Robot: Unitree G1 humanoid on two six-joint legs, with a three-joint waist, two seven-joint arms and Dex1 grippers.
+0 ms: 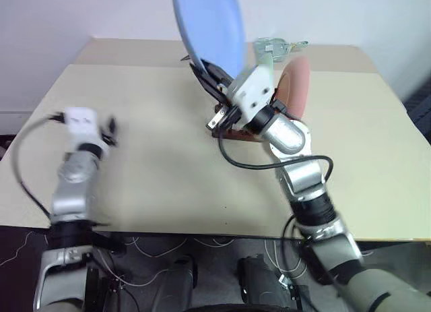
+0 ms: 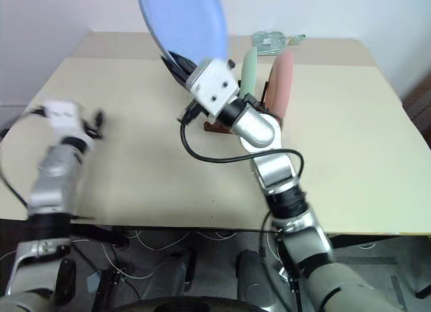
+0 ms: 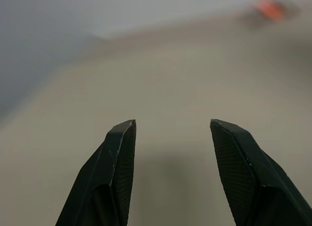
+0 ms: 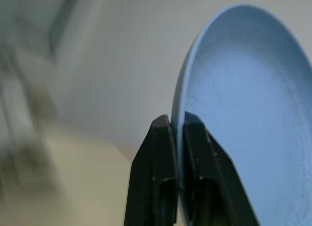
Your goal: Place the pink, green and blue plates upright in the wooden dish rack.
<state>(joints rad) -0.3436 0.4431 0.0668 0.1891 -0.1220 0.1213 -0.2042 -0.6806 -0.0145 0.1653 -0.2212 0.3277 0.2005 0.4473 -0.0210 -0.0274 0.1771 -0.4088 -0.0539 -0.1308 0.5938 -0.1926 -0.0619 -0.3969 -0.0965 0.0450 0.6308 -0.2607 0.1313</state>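
Your right hand [image 4: 176, 126] is clamped shut on the rim of the blue plate [image 2: 182, 19], one finger on each face, and holds it on edge, raised above the worktop [image 2: 148, 143] with its bowl tipped toward 11 o'clock. Your left hand [image 3: 173, 131] stands partly open and holds nothing, out over bare worktop at about 9 o'clock from the rack.

The step in hand looks like the last one: the pink plate [image 2: 283, 83] and green plate [image 2: 250, 71] stand upright in the wooden dish rack [image 2: 214, 127], which sits just at 4 o'clock from your right hand, its dark base showing under the wrist.

Next, you need to swing the blue plate more upright, line its lower edge with a free slot beside the green plate, and lower it between the pegs before letting go. Watch for knocking the green plate.

The blue plate is a smooth, matte, pale blue round with a shallow raised rim.
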